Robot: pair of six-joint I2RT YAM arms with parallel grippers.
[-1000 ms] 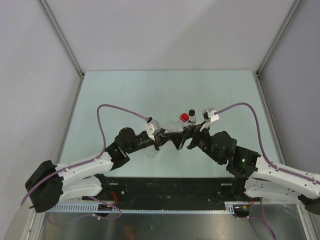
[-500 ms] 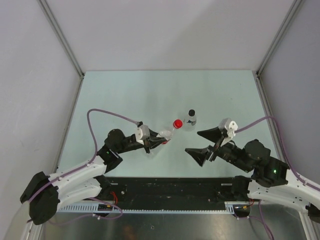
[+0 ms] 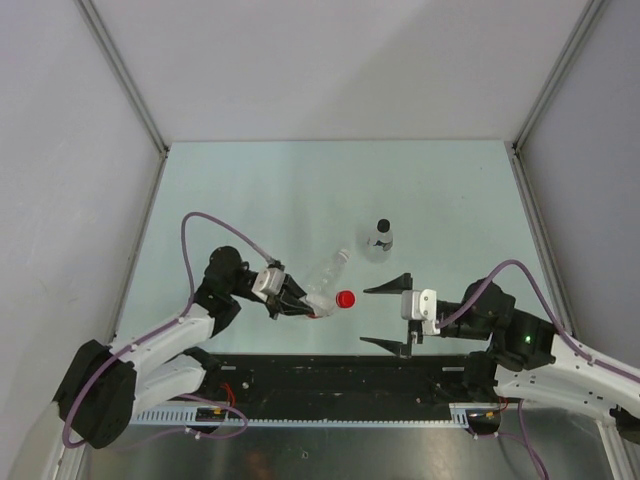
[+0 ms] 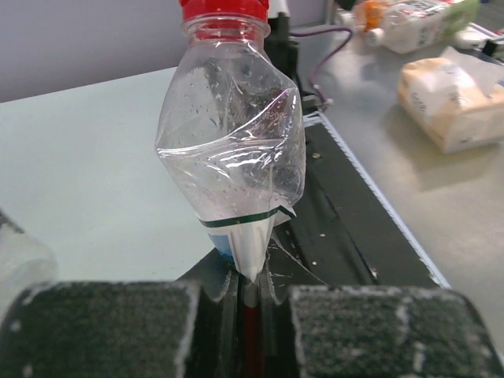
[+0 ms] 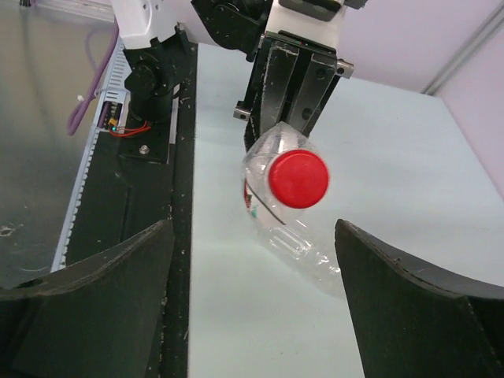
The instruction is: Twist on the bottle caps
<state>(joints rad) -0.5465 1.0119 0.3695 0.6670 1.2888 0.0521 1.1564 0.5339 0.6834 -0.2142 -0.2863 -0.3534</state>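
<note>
Pointing its red plastic screw cap [image 3: 345, 298] at the right gripper [image 3: 386, 317], the crumpled clear plastic bottle [image 4: 232, 150] is held level in the air near the table's [image 3: 250, 190] near edge. The left gripper [image 4: 242, 311] pinches its base, and the right jaws gape wide and empty, just beyond the cap.

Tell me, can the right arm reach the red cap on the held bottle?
Probably yes: the red cap faces the open right fingers with nothing between; the left fingers pinch the bottle only at its base.
</note>
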